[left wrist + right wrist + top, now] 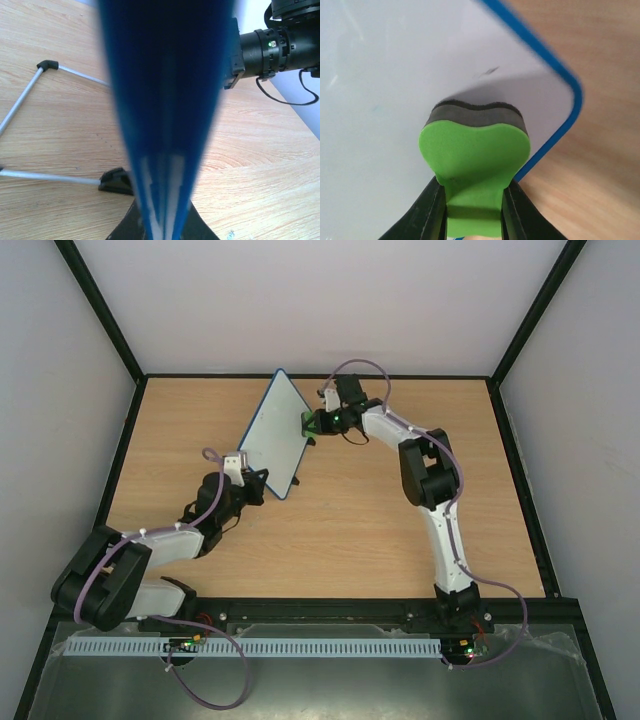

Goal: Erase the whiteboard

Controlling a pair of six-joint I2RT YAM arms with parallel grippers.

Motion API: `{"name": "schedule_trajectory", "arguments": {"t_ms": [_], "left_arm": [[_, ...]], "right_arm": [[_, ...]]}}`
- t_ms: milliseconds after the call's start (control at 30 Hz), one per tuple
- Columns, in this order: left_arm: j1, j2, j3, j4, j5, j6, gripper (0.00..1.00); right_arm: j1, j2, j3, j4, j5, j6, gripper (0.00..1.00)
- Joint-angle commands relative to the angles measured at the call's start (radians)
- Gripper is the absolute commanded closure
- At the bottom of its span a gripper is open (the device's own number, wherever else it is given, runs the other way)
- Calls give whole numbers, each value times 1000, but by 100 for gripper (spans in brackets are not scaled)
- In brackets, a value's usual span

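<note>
The whiteboard [276, 432], white with a thin blue frame, stands tilted on edge at the table's middle back. My left gripper [258, 483] is shut on its near lower edge; the left wrist view shows the blue frame [167, 115] edge-on between my jaws. My right gripper [318, 422] is shut on a green eraser [474, 165] with a dark felt face [476, 114]. The felt presses against the white surface [380, 100] near the board's rounded corner [570, 95]. A small dark mark [489, 72] shows on the board just above the eraser.
The board's wire stand [30, 95] with black feet [116, 181] rests on the wooden table [350, 530] behind the board. Black frame rails [125, 450] border the table, with white walls behind.
</note>
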Motion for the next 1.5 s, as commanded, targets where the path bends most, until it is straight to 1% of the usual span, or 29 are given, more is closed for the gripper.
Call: {"name": "schedule_trajectory", "arguments": {"t_ms": [0, 133, 333, 533, 767, 967, 1233, 1367, 1467], "left_arm": [[-40, 21, 10, -155, 234, -4, 97], [-40, 18, 3, -153, 231, -8, 97], [-40, 15, -5, -154, 229, -3, 97], [-40, 19, -13, -145, 234, -5, 97], [-41, 5, -18, -155, 234, -8, 97], [-41, -24, -23, -184, 225, -4, 97], [-41, -32, -31, -190, 222, -7, 97], [-41, -47, -36, -197, 219, -15, 97], [-41, -54, -43, -201, 215, -16, 97]], "right_arm": [[184, -106, -162, -60, -173, -7, 98], [239, -191, -234, -17, -204, 7, 98], [280, -249, -212, 17, -219, 46, 98], [284, -244, -112, 33, -223, 98, 98], [278, -162, 53, 17, -134, 121, 98], [226, -86, 115, 4, -55, 169, 98], [91, -18, 122, 28, 9, 156, 98], [32, 48, 176, 12, 54, 119, 98], [-5, 89, 195, 12, 56, 112, 98]]}}
